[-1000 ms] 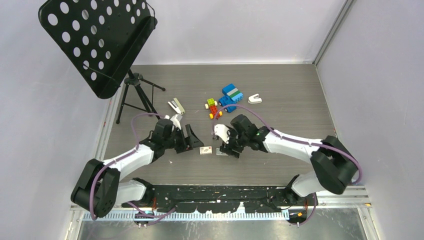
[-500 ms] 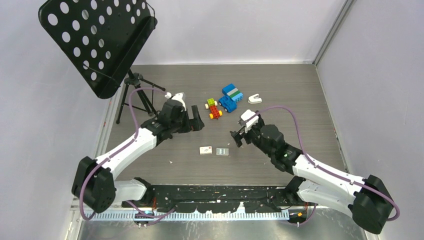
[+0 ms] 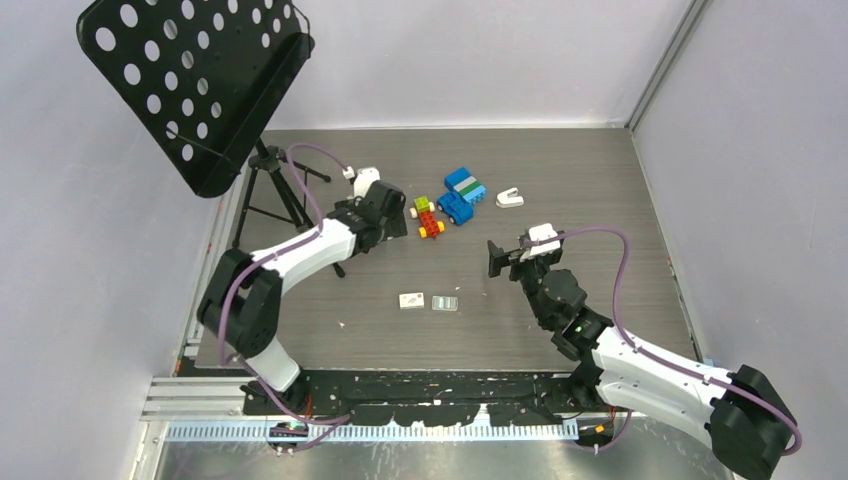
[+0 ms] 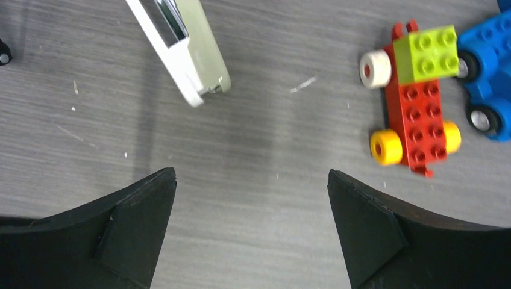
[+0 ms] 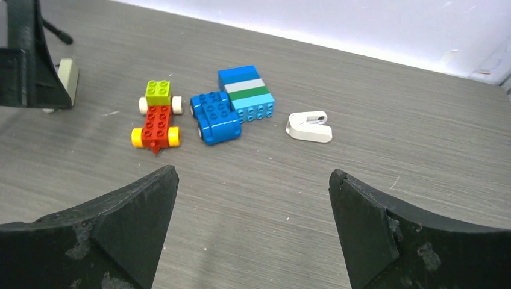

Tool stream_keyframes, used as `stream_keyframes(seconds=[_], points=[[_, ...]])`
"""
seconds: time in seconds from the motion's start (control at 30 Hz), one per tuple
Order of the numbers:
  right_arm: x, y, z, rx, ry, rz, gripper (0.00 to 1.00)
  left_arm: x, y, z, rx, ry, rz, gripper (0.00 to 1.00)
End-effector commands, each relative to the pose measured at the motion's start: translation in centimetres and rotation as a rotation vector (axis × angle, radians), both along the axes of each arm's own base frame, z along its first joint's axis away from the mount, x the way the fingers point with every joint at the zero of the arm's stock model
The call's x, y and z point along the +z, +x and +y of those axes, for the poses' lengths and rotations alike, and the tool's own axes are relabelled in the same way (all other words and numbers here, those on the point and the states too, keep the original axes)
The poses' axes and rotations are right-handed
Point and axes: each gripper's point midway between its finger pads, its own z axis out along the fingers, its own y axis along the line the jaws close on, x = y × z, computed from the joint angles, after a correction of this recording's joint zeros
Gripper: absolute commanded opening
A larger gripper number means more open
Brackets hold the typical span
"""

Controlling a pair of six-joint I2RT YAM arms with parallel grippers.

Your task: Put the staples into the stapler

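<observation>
Both arms have left the spot where they were working a second ago. The left gripper [image 4: 252, 177] has moved out toward the far side, and the right gripper [image 5: 253, 174] has drawn back to the right. Both sets of jaws, then partly closed, now stand wide with nothing between them.

The staples [image 3: 445, 304] lie flat where they were, just beside the small whitish box [image 3: 411, 300]. They sit behind both grippers, toward the bases and between the two arms, and neither gripper touches them.

The stapler [image 4: 196, 54] lies ahead of the left jaws, beyond the left finger and outside the gap. Bright metal shows along its white side, but I cannot tell whether it is fully open. My reading is that the strip has been let go and the left arm is going for the stapler, so the loading is not yet begun.

Beyond the left gripper's right finger is a red and green toy car [image 4: 416, 114]. Ahead of the right jaws are a blue toy car [image 5: 217, 117] and a white claw-shaped piece [image 5: 308, 126], well apart from them.

The table [image 3: 560, 180] is grey wood-grain with small scuffs. A black perforated music stand [image 3: 190, 80] on a tripod rises at its far left corner, and pale walls [image 3: 450, 60] close it in.
</observation>
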Motion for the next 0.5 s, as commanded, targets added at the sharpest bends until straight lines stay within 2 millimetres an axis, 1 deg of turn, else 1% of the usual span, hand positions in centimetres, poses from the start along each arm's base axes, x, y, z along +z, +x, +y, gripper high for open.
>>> stream_keyframes(seconds=[0.0,0.2,0.37,0.47], points=[[2.5,0.7,-1.4,-0.104,0.119,-0.074,1.0,0.8,3.6,1.8,0.178,0.037,-0.07,1.0],[2.3,0.6,-0.9,-0.081,0.124,-0.069,1.0,-1.2,6.2,2.7,0.257,-0.013,-0.093,1.0],[2.6,0.3,-0.4,-0.037,0.137,-0.081,1.0,-3.6,7.5,3.2,0.307,-0.087,-0.043,0.99],[2.6,0.2,-0.1,-0.019,0.132,-0.08,1.0,-4.7,8.1,3.4,0.318,-0.094,-0.023,0.98]])
